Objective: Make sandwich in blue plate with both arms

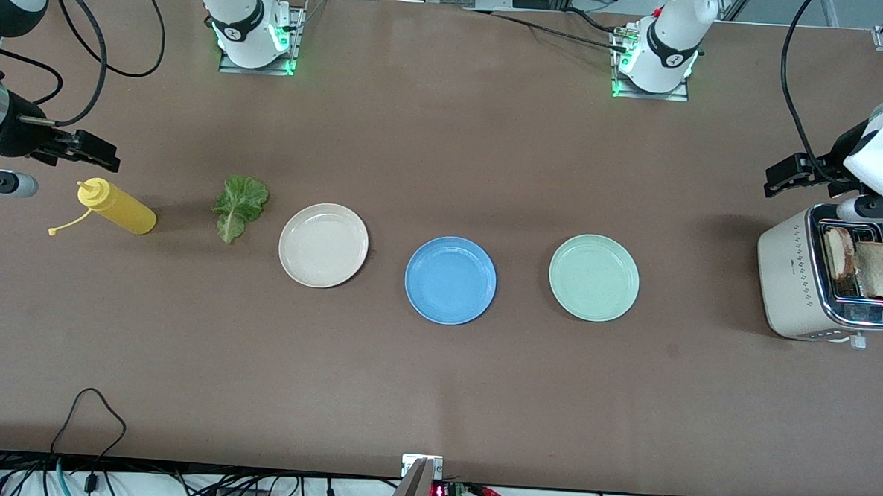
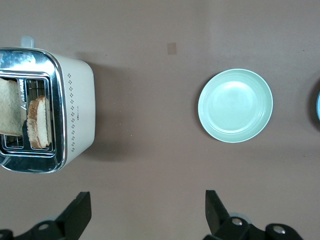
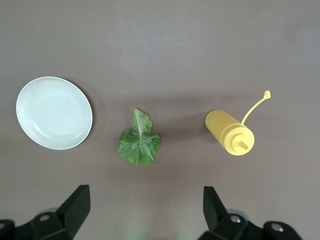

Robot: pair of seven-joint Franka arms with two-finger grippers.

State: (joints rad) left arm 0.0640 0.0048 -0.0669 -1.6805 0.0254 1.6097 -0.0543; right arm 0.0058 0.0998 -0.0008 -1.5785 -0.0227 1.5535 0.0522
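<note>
Nothing is assembled yet: the blue plate (image 1: 450, 280) sits bare mid-worktop. Bread (image 1: 867, 266) stands in the toaster (image 1: 820, 287) at its 3 o'clock, lettuce (image 1: 239, 206) at 9. Left gripper (image 1: 798, 176) over the toaster's edge and right gripper (image 1: 80, 150) above the mustard bottle (image 1: 118, 206) hang with jaws released.

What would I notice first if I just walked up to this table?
Probably three plates in a row: cream-white plate, blue plate in the middle, pale green plate. Then the toaster with two bread slices sticking up at the left arm's end, and a lettuce leaf beside a yellow squeeze bottle at the right arm's end.
</note>
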